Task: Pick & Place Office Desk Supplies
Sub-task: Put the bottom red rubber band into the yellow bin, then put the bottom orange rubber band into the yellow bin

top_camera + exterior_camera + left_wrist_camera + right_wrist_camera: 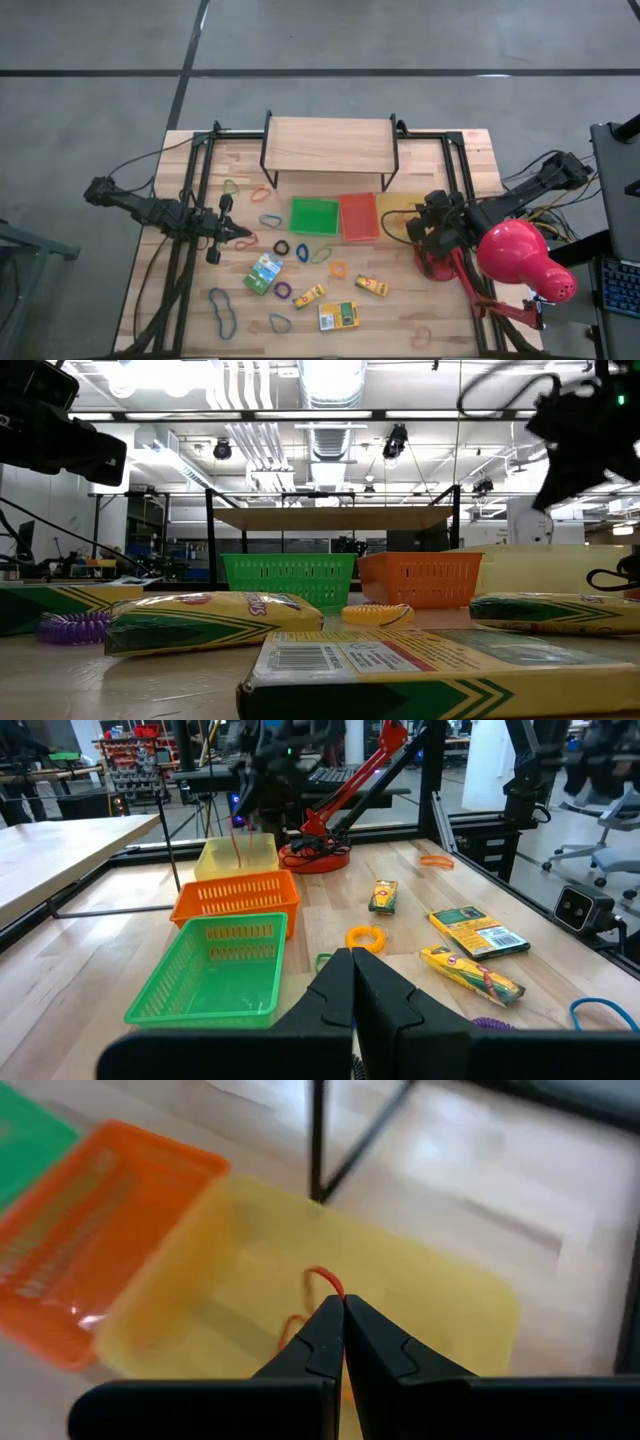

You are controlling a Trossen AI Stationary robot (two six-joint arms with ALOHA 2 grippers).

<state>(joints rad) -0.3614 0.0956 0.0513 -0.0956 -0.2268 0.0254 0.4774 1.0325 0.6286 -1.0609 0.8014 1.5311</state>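
My right gripper [343,1312] hangs over the yellow tray [420,1310], shut on a red rubber band [322,1278]. In the high view it is at the table's right [414,228], beside the orange tray [359,217] and green tray [314,216]. My left gripper [352,965] stays shut and holds nothing at the table's left [244,238]. Printed boxes lie flat on the near half of the table: a green and white one [263,272], yellow ones [309,296] [371,286], and a yellow and green one [338,316]. Loose rubber bands [222,312] lie scattered around them. My right gripper pinches the red rubber band's thin strand [334,1288] between its two fingertips, coming from above at a slant. The band hangs slack below the fingers [237,845], over the yellow tray; I cannot tell whether its lower end touches the tray floor.
A big red desk lamp [520,255] stands close to the right arm at the table's right edge. A raised wooden shelf [330,145] spans the far side behind the trays. Black frame rails [190,200] run along both table sides.
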